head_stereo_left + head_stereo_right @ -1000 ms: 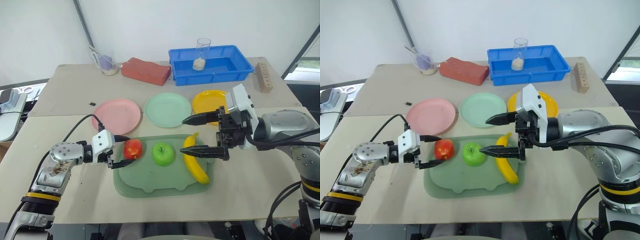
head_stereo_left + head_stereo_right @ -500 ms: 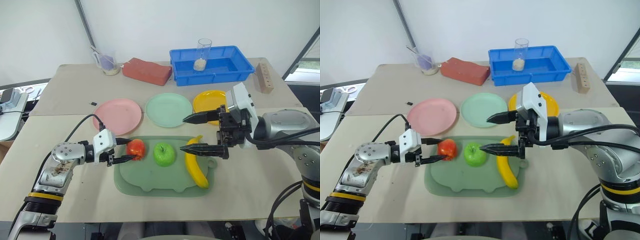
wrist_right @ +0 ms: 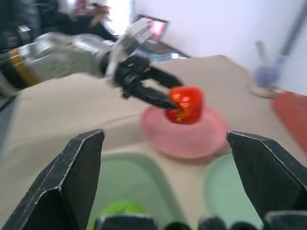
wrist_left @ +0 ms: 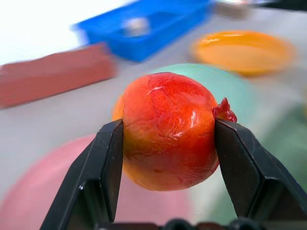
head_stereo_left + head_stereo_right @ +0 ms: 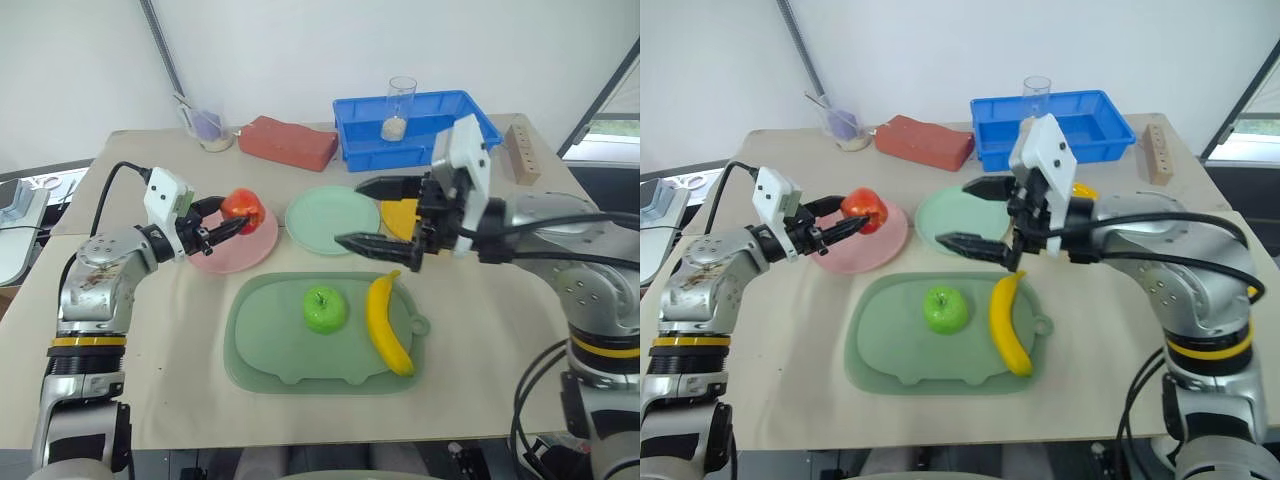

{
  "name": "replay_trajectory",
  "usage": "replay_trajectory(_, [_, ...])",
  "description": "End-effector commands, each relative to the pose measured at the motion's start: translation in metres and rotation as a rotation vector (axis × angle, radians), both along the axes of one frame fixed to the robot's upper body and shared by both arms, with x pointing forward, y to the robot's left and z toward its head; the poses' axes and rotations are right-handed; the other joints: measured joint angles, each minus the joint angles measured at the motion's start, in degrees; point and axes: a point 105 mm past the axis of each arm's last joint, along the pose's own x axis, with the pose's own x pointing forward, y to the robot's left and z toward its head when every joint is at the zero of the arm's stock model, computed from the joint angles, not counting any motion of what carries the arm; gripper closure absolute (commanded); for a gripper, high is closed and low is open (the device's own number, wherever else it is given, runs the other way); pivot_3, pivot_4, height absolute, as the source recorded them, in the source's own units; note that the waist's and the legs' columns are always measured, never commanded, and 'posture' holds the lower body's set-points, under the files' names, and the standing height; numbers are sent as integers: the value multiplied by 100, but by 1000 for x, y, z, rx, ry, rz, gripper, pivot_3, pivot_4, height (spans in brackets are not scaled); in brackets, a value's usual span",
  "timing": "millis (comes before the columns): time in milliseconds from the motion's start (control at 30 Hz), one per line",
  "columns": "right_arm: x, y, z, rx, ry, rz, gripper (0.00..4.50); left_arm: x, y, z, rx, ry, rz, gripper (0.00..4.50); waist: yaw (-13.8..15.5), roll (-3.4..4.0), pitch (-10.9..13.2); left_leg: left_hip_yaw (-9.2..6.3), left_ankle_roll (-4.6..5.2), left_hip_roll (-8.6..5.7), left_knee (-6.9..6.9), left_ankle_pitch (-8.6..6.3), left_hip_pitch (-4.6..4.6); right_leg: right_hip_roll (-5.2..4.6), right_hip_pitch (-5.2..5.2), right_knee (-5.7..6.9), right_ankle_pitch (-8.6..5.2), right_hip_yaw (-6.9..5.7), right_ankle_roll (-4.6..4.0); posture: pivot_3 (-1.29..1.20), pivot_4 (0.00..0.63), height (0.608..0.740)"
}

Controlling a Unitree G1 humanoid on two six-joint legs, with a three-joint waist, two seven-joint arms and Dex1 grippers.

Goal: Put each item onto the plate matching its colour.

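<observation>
While the left end effector (image 5: 228, 222) is clamped tight on the little red-orange apple (image 5: 243, 208), it's got it up in the air right over the pink plate (image 5: 240, 243), which sits on the tabletop (image 5: 120, 330) toward the left. In the left wrist view you can see both black fingers (image 4: 105, 163) pressed flat against the apple's sides.

Next over is the mint green plate (image 5: 330, 218), and just in front of it the big green tray (image 5: 270, 350). The green apple (image 5: 325, 308) sits about mid-tray, with the banana (image 5: 385, 325) lying along the tray's right side, apart from the apple.

The right end effector (image 5: 365, 214) hangs above the right edge of the mint plate, fingers spread wide with nothing between them. The yellow-orange plate (image 5: 403, 213) is mostly hidden behind it.

At the back there's a red block (image 5: 292, 142), a blue bin (image 5: 420, 125) with a clear glass (image 5: 400, 107) in it, and a wooden block (image 5: 518, 152) off to the right.
</observation>
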Motion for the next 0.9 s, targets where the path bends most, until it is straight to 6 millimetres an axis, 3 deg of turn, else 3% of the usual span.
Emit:
replay_trajectory(33, [7,3,13,5,-65,-58,0,17,16,-3,81,-57,160,2047,19,11,-8,-1,1,0,0,1,0,1,-2,1,2,0,4,0,150,740])
replay_trajectory(300, [7,0,8,-23,-62,-72,0,25,31,-29,139,-16,289,2047,41,-3,-16,-2,-7,1,-9,-5,-4,3,-4,-5,3,-1,5,0,150,740])
replay_trajectory(433, [7,-1,6,-27,-60,-80,0,27,26,-30,89,-1,266,261,49,-3,-16,-1,-36,1,-12,-23,-3,2,-3,-2,-4,-3,-8,0,150,740])
replay_trajectory(600, [8,-4,3,-31,-56,-92,0,25,28,-26,85,-5,252,105,38,-3,-17,-1,-34,0,-9,-21,-3,2,-2,1,5,-2,5,0,150,740])
replay_trajectory(900, [8,-20,-3,-54,-47,-129,0,-11,-3,46,5,-94,-27,105,20,-4,-16,-2,-33,1,-11,-20,-3,3,-2,1,6,-2,6,0,150,740])
